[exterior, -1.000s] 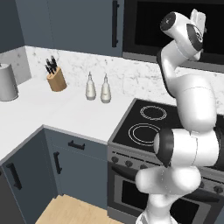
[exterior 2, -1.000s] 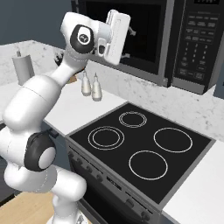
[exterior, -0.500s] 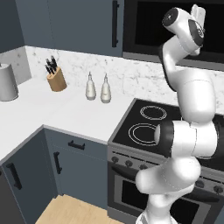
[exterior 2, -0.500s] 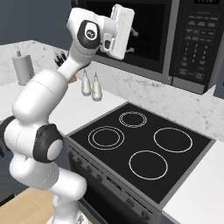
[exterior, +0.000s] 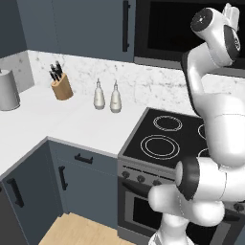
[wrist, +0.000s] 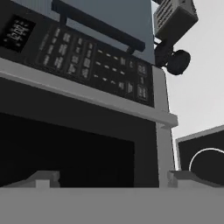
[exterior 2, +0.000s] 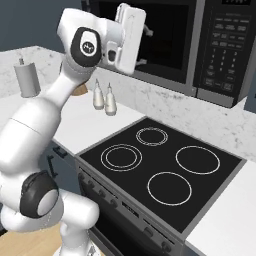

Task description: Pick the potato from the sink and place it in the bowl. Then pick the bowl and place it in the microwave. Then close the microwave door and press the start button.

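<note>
The gripper (exterior 2: 145,46) is raised before the dark glass of the shut microwave door (exterior 2: 165,40), whether its fingers are spread or holding anything cannot be told, and the button panel (exterior 2: 227,31) of the microwave (wrist: 87,109) bears writing too small to read

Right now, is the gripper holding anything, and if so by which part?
Nothing is held. The hand view shows the gripper with its fingertips spread wide apart and the dark front of the microwave behind them.
</note>
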Controlling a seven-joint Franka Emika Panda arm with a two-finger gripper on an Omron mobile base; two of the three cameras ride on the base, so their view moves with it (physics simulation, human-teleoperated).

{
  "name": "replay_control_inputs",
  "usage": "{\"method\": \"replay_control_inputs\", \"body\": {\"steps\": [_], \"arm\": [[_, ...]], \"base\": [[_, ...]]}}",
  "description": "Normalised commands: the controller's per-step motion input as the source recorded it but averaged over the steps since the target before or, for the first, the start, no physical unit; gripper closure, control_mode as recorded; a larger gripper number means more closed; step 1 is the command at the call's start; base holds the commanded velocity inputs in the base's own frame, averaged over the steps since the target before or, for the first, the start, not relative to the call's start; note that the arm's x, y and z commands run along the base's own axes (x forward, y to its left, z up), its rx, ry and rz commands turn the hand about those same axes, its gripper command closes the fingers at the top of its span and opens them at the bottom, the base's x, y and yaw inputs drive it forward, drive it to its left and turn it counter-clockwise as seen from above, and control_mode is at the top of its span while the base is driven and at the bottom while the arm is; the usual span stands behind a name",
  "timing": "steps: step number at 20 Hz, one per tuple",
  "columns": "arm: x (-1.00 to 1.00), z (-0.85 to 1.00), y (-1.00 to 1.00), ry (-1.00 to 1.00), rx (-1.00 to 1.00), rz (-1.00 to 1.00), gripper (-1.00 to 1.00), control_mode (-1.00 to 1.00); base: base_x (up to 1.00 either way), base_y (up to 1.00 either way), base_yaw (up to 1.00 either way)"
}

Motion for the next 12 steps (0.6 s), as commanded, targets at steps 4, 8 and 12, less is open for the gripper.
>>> {"method": "replay_control_inputs", "body": {"steps": [4,8,12], "arm": [[-0.92,0.03,0.04,0.41,-0.23,0.11,-1.00,-1.00],[-1.00,-0.06,0.15,0.30,-0.32,0.16,1.00,-1.00],[-0.98,-0.03,0.13,0.12,-0.29,0.21,1.00,-1.00]], "base": [[0.00,0.00,0.00],[0.00,0.00,0.00],[0.00,0.00,0.00]]}}
